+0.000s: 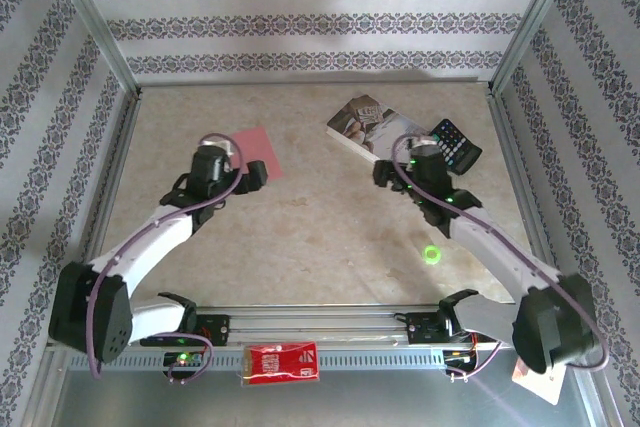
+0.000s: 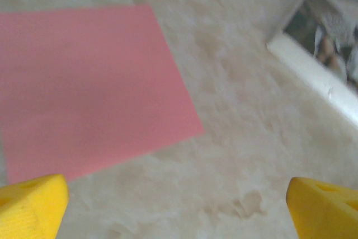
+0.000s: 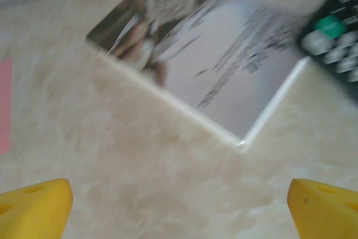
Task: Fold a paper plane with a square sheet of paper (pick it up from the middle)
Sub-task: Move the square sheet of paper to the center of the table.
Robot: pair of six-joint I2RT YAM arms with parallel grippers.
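Observation:
The square sheet of paper (image 1: 262,148) is a flat pink-red sheet lying on the table at the back left; the left arm's wrist covers its near edge. In the left wrist view the sheet (image 2: 84,88) spreads over the upper left. My left gripper (image 2: 179,216) hovers just beside its near right corner, open, with bare table between the yellow fingertips (image 2: 31,205). From above, the left gripper (image 1: 256,175) sits at the sheet's near edge. My right gripper (image 3: 179,211) is open over bare table just short of the book. A strip of the sheet (image 3: 4,104) shows at its far left. No paper plane is in view.
A paperback book (image 1: 365,125) lies at the back right with a black calculator (image 1: 455,144) beside it. They appear again as book (image 3: 218,65) and calculator (image 3: 335,37). A small red packet (image 1: 282,362) rests on the front rail. Metal frame posts and patterned walls enclose the table.

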